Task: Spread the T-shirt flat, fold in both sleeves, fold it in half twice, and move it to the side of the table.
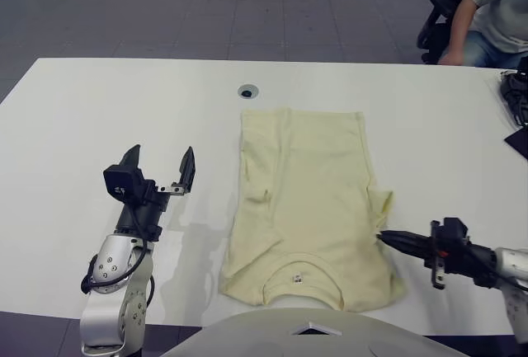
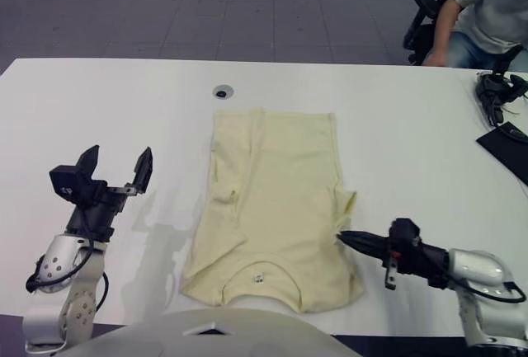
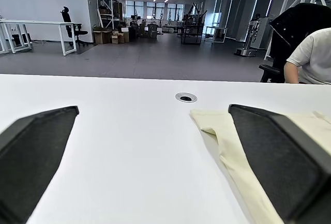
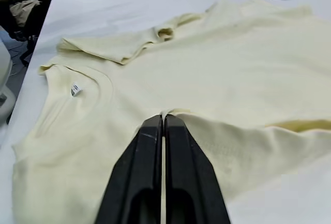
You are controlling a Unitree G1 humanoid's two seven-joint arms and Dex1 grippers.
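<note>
T-shirt [image 1: 305, 200]: we found it flat at mid-table [image 1: 99, 110], collar nearest the robot, only the left sleeve folded inward.
Left gripper [image 1: 161, 159]: we noted it raised left of the T-shirt and apart from it, fingers spread, grasping nothing.
Right gripper [image 1: 388, 239]: we noted fingers pressed together, tips touching the T-shirt's right sleeve edge.

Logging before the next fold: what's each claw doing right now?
Left claw: open, empty.
Right claw: closed, tip at the shirt's edge; gripping cloth cannot be told.
</note>
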